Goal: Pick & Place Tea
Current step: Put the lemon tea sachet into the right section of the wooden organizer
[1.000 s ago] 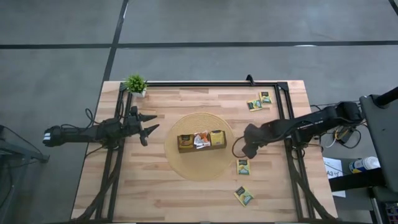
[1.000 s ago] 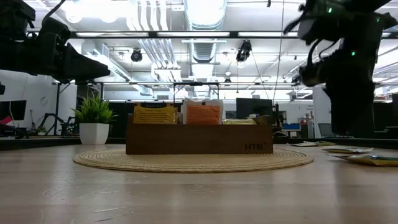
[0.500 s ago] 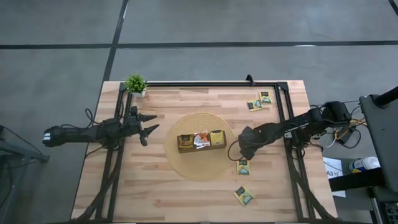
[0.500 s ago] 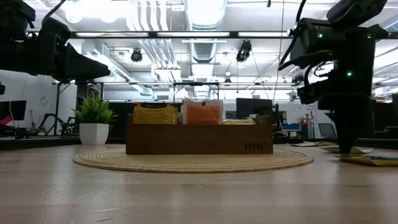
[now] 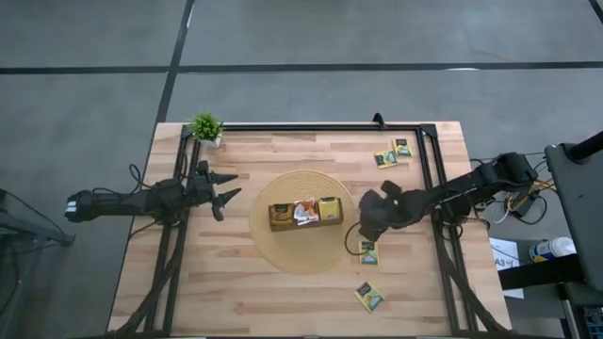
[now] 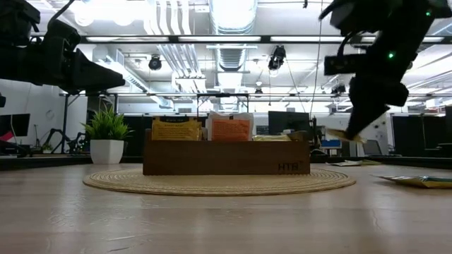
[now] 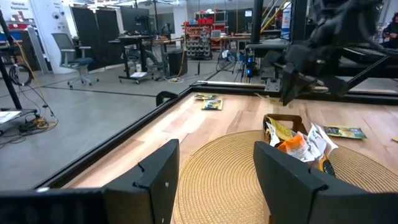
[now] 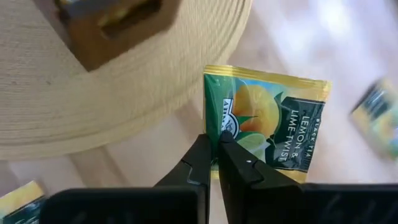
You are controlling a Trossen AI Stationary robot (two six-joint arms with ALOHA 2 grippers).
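The jaws of the right gripper (image 8: 214, 152) are pressed together on the edge of a dark green and yellow tea sachet (image 8: 267, 127), which reads "lemon & lime twist". In the low view this sachet (image 6: 344, 134) hangs tilted under the gripper (image 6: 353, 130), lifted above the table (image 6: 212, 219). From above, the gripper (image 5: 363, 229) is at the right edge of the round woven mat (image 5: 283, 254). On the mat stands the wooden tray (image 5: 303, 213) with several sachets inside. More sachets lie on the table: one (image 5: 368, 252) just below the gripper, one (image 5: 369, 297) nearer the front edge, and two (image 5: 393, 153) near the far right corner. The left gripper (image 5: 224, 190) waits over the left side of the table, its jaws apart and holding nothing. A small potted plant (image 5: 205, 128) stands in the far left corner.
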